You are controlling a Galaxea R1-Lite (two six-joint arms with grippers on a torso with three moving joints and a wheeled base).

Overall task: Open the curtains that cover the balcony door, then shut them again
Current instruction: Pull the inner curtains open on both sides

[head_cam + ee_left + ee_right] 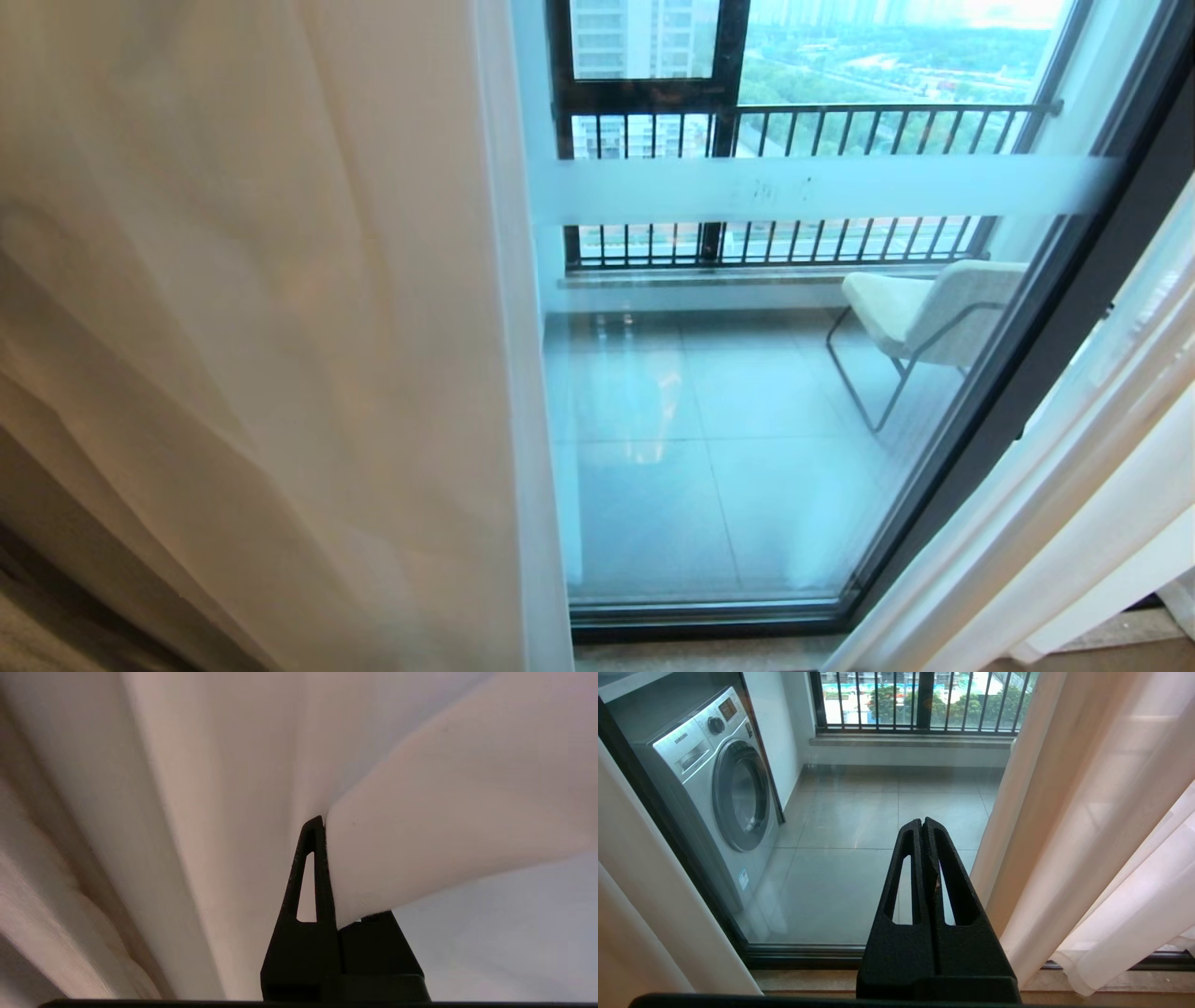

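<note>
A sheer white curtain (280, 327) hangs over the left half of the head view, its edge beside the bare glass of the balcony door (747, 467). A second curtain panel (1074, 485) is bunched at the right, past the dark door frame (1055, 317). Neither arm shows in the head view. In the left wrist view my left gripper (323, 823) is shut on a fold of curtain (420, 835); the cloth drapes over one finger and hides it. My right gripper (923, 823) is shut with nothing in it, low before the glass (840, 868), beside a curtain (1064, 835).
Beyond the glass are a tiled balcony floor, a pale chair (934, 313) and a black railing (812, 126). A frosted band (822, 187) crosses the door. A washing machine (724, 788) stands on the balcony. The door's bottom track (803, 952) runs along the floor.
</note>
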